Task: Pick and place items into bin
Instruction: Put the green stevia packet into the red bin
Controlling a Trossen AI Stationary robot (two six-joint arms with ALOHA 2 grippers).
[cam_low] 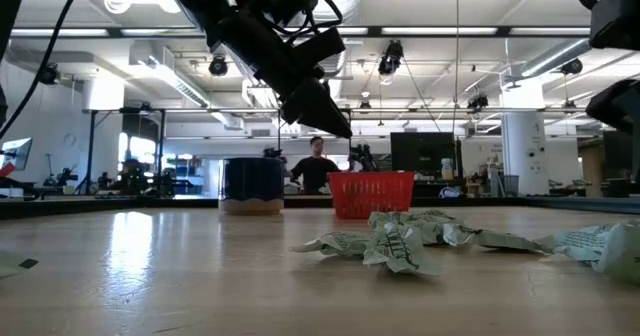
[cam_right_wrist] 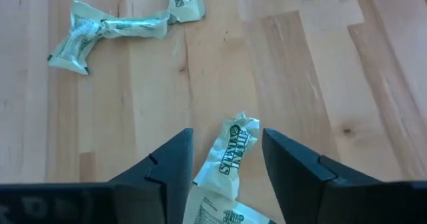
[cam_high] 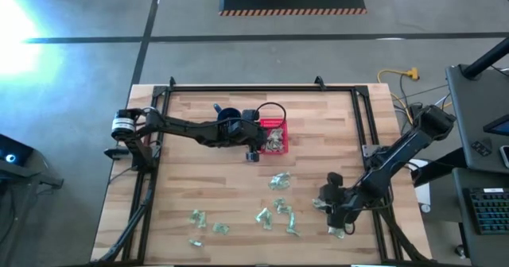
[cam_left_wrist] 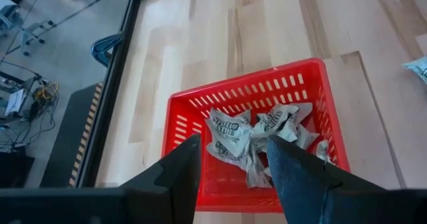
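Wrappers (cam_high: 280, 180) are lying scattered along the bench's (cam_high: 199, 187) near edge; right claw (cam_right_wrist: 227, 159) is straddling one, jaws apart, while left claw (cam_left_wrist: 230, 161) is hovering open-jawed and empty over the red basket (cam_left_wrist: 193, 111).

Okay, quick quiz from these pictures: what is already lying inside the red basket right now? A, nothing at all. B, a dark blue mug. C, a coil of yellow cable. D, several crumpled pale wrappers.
D: the left wrist view looks down between the left gripper fingers into the red basket, where several crumpled pale wrappers lie on its floor.
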